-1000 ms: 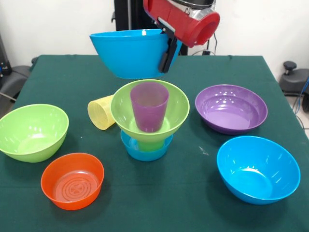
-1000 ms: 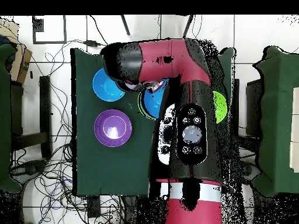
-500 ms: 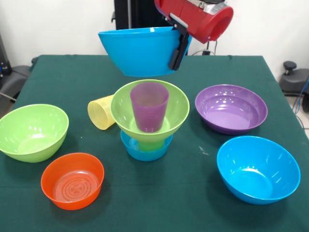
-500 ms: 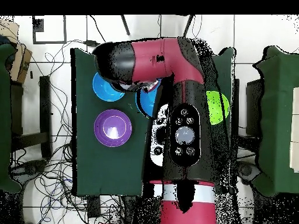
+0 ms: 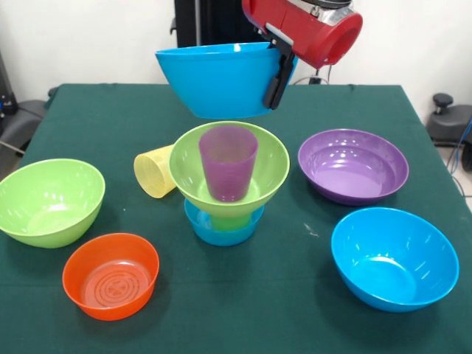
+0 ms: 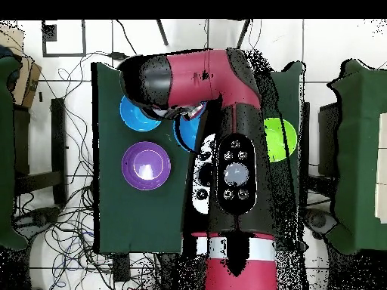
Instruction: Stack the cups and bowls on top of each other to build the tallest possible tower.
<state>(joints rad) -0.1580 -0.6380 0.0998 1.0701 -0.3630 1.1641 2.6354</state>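
Note:
In the front view my gripper (image 5: pixel 277 74) is shut on the rim of a blue bowl (image 5: pixel 217 77) and holds it in the air right above the tower. The tower stands mid-table: a small blue bowl (image 5: pixel 221 228) at the bottom, a green cup (image 5: pixel 230 219), a lime green bowl (image 5: pixel 228 171), and a purple cup (image 5: pixel 228 162) upright inside it. A yellow cup (image 5: pixel 155 171) lies on its side left of the tower. In the overhead view the arm (image 6: pixel 227 143) hides the tower; only an edge of the held blue bowl (image 6: pixel 186 132) shows.
Around the tower on the green table (image 5: pixel 243 310): a lime green bowl (image 5: pixel 48 200) at the left, a small orange bowl (image 5: pixel 110 275) front left, a wide purple bowl (image 5: pixel 352 166) at the right, a blue bowl (image 5: pixel 393 258) front right.
The gripper has carried the blue bowl a little to the right in the front view; the move slowed in the last half second. The tower and other bowls have not moved.

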